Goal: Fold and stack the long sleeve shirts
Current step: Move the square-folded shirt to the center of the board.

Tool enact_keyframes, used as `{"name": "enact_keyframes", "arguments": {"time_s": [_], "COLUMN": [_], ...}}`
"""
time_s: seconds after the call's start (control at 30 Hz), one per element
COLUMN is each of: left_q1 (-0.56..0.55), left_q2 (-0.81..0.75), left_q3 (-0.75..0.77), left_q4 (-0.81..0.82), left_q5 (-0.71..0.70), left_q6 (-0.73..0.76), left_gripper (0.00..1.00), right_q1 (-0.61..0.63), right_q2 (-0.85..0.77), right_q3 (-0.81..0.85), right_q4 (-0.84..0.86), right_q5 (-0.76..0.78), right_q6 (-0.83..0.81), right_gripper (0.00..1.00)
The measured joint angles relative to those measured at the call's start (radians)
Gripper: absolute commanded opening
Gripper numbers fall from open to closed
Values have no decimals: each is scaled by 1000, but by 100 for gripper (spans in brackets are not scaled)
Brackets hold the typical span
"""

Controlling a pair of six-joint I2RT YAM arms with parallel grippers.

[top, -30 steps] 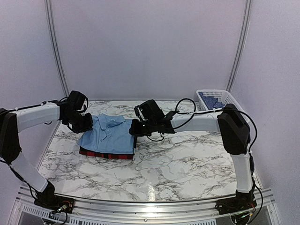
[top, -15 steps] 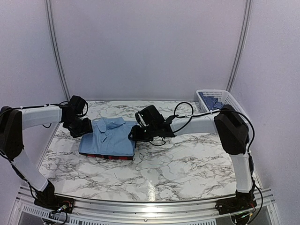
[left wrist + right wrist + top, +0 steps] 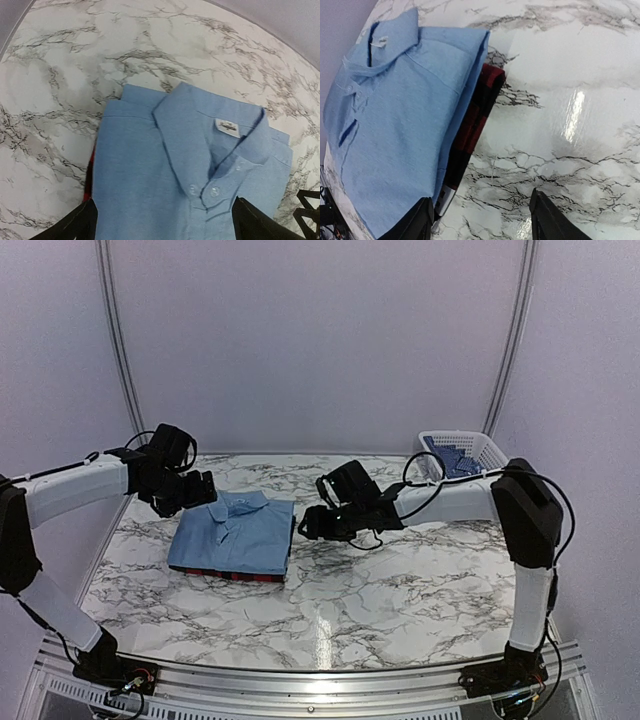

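The light blue long sleeve shirt lies folded, collar toward the back, on top of the folded red-and-black plaid shirt, which shows only as a thin edge beneath it. My left gripper hovers open over the collar end; in the left wrist view its fingers straddle the blue shirt without touching it. My right gripper stands open just right of the stack. The right wrist view shows the blue shirt, the plaid edge and bare marble between the fingers.
A white basket holding blue cloth sits at the back right corner. The marble table is bounded by purple walls on three sides and a metal rail at the near edge.
Both grippers opened and let go of the blue shirt, which settled flat on the plaid one. The left gripper rose back toward the collar; the right one drew away to the right.
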Motion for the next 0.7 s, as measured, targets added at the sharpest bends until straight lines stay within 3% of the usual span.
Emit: {"name": "enact_keyframes", "arguments": {"time_s": [0.13,0.37,0.7], "left_q1": [-104,-290,-460], "left_q2": [2,127,475], "left_q3": [58,216,519], "left_q4": [-4,-4,-5], "left_q5": [-6,-18,-42], "left_q6": [-16,-60,-115], "left_gripper": [99,99,99], "right_q1": [-11,-76,-187], "right_q2": [-85,-243,-427], "right_q3": [-21,-106,-291], "right_q4": [-1,-6,-38], "right_q5": [19,69,138], "right_q6": [-23,-51,-64], "right_gripper": [80,96,99]}}
